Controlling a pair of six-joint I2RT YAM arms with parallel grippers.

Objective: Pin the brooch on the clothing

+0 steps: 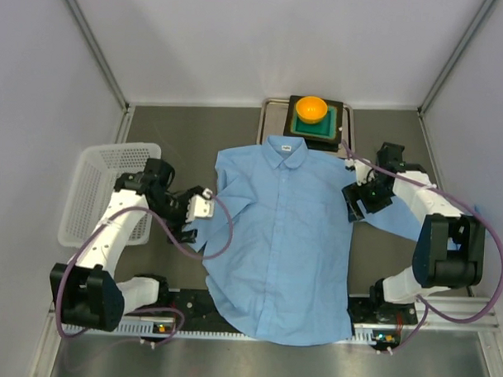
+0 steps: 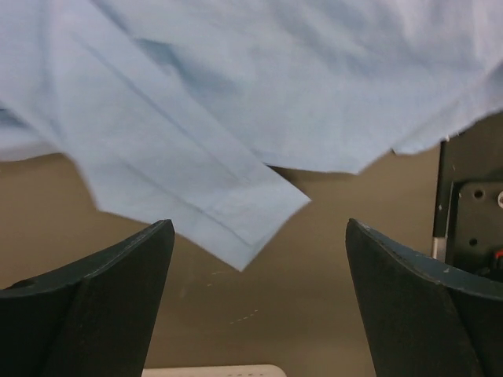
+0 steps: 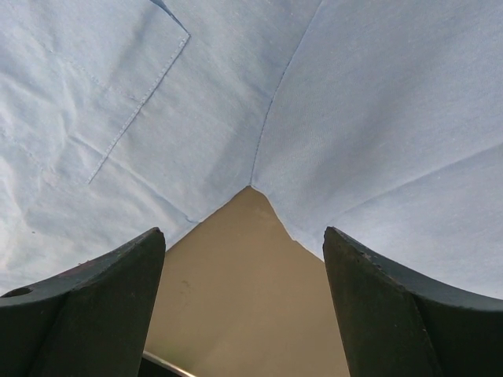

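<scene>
Left pincer (image 2: 259,236): I read the jaws as spread wide with nothing between them. A sleeve hem of the clothing (image 2: 236,141) shows just ahead, over the worktop (image 2: 314,298). Right pincer (image 3: 244,236): jaws likewise wide and empty, facing the notch where sleeve meets body. The clothing lies spread front up between both arms, collar at the far end. Its white neck label (image 1: 288,145) is too small for me to read. Beyond the collar, an orange bowl (image 1: 311,109) sits in a tray (image 1: 269,116).
</scene>
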